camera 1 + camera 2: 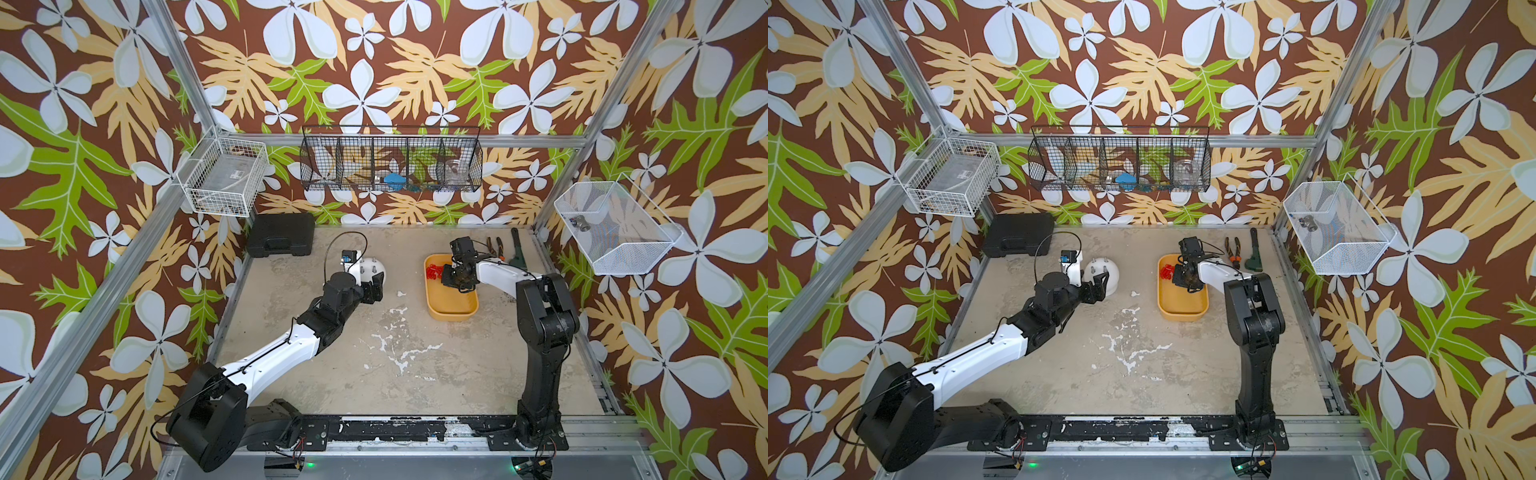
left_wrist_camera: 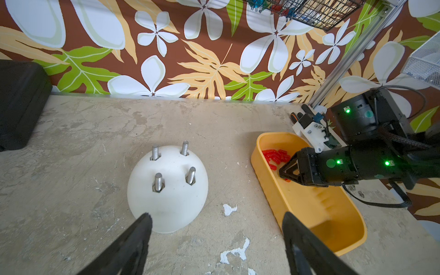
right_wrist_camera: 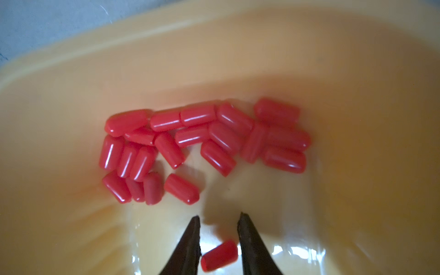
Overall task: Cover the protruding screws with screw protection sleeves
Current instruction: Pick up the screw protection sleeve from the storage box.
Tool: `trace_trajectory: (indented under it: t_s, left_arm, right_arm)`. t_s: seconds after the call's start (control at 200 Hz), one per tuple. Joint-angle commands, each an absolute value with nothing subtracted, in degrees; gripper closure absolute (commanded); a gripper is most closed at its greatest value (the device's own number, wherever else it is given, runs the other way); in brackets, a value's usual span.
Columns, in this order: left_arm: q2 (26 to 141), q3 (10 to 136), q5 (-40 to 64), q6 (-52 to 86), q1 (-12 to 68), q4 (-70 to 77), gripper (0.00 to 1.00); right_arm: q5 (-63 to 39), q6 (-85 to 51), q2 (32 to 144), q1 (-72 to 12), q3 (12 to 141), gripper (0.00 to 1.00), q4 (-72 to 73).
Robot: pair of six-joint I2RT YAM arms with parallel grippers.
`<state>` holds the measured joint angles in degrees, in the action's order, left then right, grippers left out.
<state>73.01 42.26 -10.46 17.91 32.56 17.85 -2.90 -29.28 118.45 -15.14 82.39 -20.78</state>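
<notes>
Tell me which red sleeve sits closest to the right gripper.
The lone sleeve between the parted fingers of the right gripper; the others cluster farther off in the yellow tray.

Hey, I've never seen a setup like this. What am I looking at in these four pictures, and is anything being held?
These are two robot arms on a tabletop, each ending in a two-fingered gripper. Two pictures look down from a camera overhead. The other two come from a small camera on each arm's wrist. On the table sit a white dome with four bare metal screws sticking up, a yellow tray holding a pile of red sleeves, a black case, and pliers and a wrench at the back. The left gripper hangs open near the dome, holding nothing. The right gripper is down in the tray, jaws parted, with one sleeve lying between them, apparently not pinched.
</notes>
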Motion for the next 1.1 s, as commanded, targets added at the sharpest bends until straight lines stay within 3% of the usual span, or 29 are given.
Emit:
trace_trajectory:
  t_s: [0.0,0.18,0.34,0.696,0.836,1.096]
  left_arm:
    - [73.47,42.10,-10.64,17.40,32.52,19.07,0.13]
    - [73.26,41.90,-10.71,17.20,32.52,19.00,0.13]
    - [73.26,41.92,-10.72,17.14,32.52,19.03,0.13]
    - [73.72,41.94,-10.40,17.41,32.52,19.06,0.13]
    - [73.82,41.97,-10.25,17.58,32.52,19.06,0.13]
    - [73.26,41.75,-10.11,17.84,32.52,19.07,0.13]
  right_arm:
    - [-1.26,-28.14,119.32,-15.19,83.12,0.72,-19.50]
    - [-1.89,-27.39,120.50,-15.18,83.02,0.80,-20.09]
    - [-3.59,-27.69,119.43,-15.20,81.66,0.74,-19.34]
    - [-4.84,-26.04,117.60,-15.41,80.42,0.72,-20.69]
    - [-2.34,-25.06,117.83,-15.51,79.86,0.75,-20.75]
    - [-2.44,-24.97,119.37,-16.28,81.40,0.90,-21.56]
